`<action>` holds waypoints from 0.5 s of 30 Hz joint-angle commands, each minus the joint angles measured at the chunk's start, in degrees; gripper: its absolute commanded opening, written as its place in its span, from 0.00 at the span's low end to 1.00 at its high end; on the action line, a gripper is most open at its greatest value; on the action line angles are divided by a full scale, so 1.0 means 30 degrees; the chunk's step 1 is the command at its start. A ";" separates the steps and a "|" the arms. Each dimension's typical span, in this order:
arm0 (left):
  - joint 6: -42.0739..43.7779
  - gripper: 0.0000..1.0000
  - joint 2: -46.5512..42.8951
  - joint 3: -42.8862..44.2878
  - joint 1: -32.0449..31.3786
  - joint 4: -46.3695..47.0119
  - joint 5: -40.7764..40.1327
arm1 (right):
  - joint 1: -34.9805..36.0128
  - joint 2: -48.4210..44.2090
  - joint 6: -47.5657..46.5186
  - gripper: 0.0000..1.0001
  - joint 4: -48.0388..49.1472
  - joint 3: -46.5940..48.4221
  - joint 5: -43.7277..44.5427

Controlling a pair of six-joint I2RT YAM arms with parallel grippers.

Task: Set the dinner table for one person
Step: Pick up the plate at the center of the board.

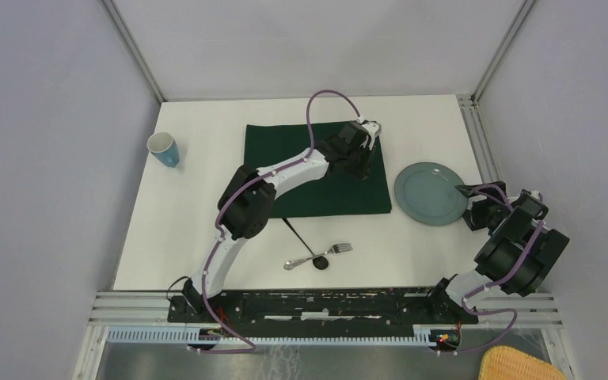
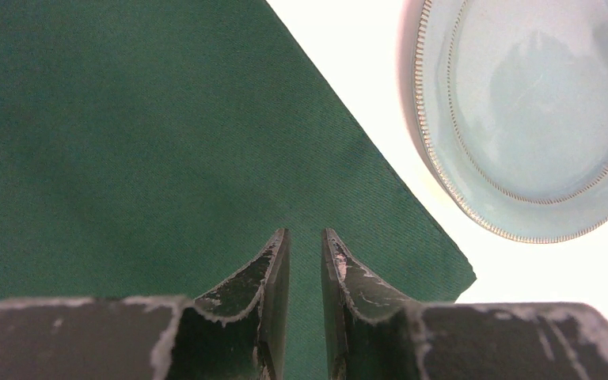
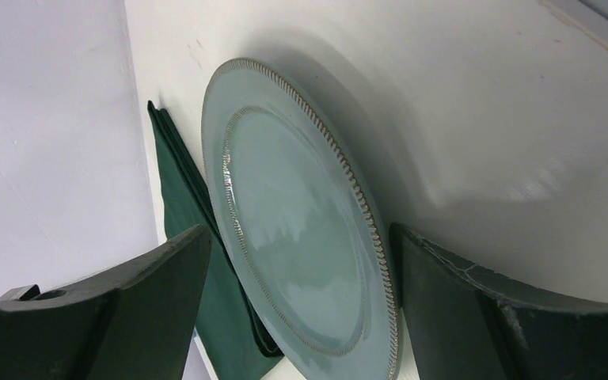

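Your left gripper (image 2: 305, 231) hangs over the dark green cloth (image 1: 285, 146) near its right edge, jaws narrow, with only a slit between them and nothing in it. Your right gripper (image 3: 299, 229) stands wide, its fingers on either side of the right rim of the blue-grey plate (image 1: 430, 192). Cloth and plate lie on the white dinner table (image 1: 198, 237). A fork (image 1: 336, 248) and spoon (image 1: 301, 260) sit by its near edge.

Narrow gap seen between left gripper (image 2: 305, 237) fingers, only cloth (image 2: 127, 142) under them. Plate (image 2: 538, 111) found ahead-right of them, a bare table (image 2: 364, 63) strip between. Right gripper (image 3: 299, 231) fingers spread wide, plate rim lodged in the gap; bare table seen beyond.
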 commanded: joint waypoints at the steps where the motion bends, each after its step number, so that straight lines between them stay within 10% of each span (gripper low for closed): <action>1: 0.0452 0.28 -0.0943 0.0386 -0.0012 0.0661 0.0475 | 0.0361 0.0428 -0.0751 0.89 -0.0444 0.0355 0.0574; 15: 0.0356 0.22 0.1283 0.2732 -0.0197 0.0567 0.1592 | 0.0721 0.0784 -0.0901 0.89 -0.0417 0.0326 0.0900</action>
